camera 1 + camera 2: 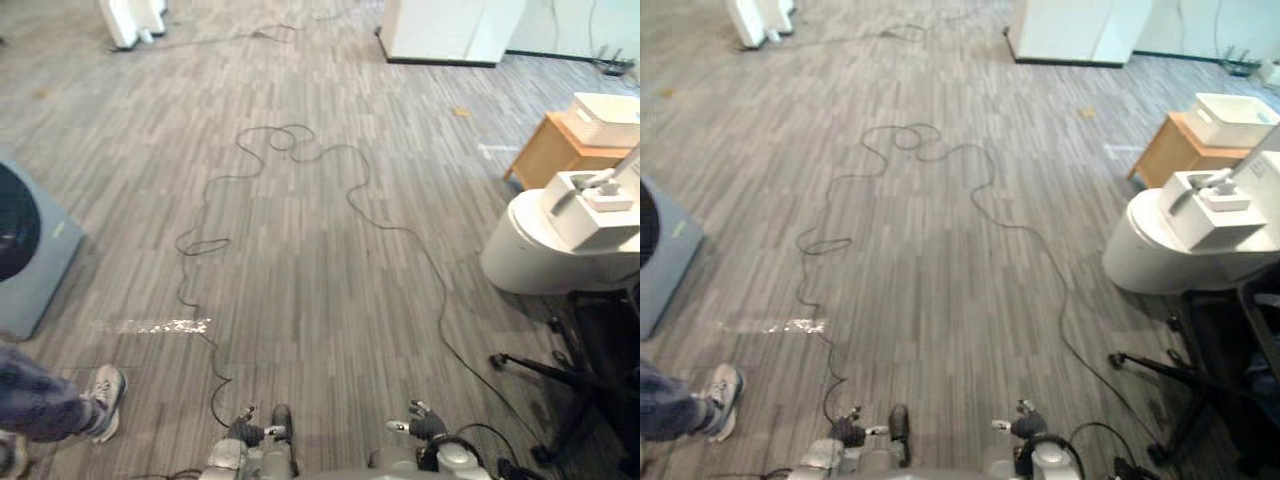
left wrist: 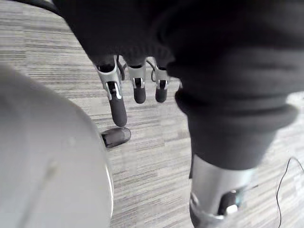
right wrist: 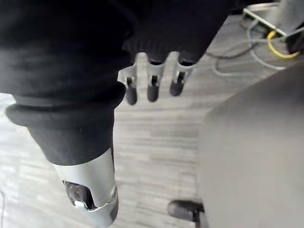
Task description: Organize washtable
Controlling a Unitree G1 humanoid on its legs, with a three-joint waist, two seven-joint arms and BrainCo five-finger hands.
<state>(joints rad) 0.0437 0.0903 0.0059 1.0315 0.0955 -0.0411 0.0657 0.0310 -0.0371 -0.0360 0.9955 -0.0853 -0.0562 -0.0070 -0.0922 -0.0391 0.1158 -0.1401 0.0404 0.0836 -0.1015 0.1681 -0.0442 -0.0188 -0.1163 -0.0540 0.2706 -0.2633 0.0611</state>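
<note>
A round white table (image 1: 535,245) stands at the right edge, with white boxes (image 1: 592,203) on top of it. Behind it a low wooden cabinet (image 1: 548,152) carries a white basket (image 1: 607,118). My left hand (image 1: 250,436) and right hand (image 1: 426,421) hang low at the bottom of the eye views, far from the table. In the left wrist view the left hand's fingers (image 2: 118,102) point down at the floor, relaxed and empty. The right hand's fingers (image 3: 152,88) hang the same way over the carpet, holding nothing.
A grey washing machine (image 1: 35,255) sits at the left edge. A person's leg and sneaker (image 1: 104,396) stand at the lower left. A black chair base (image 1: 565,385) spreads under the white table. A white cabinet (image 1: 450,30) stands at the back.
</note>
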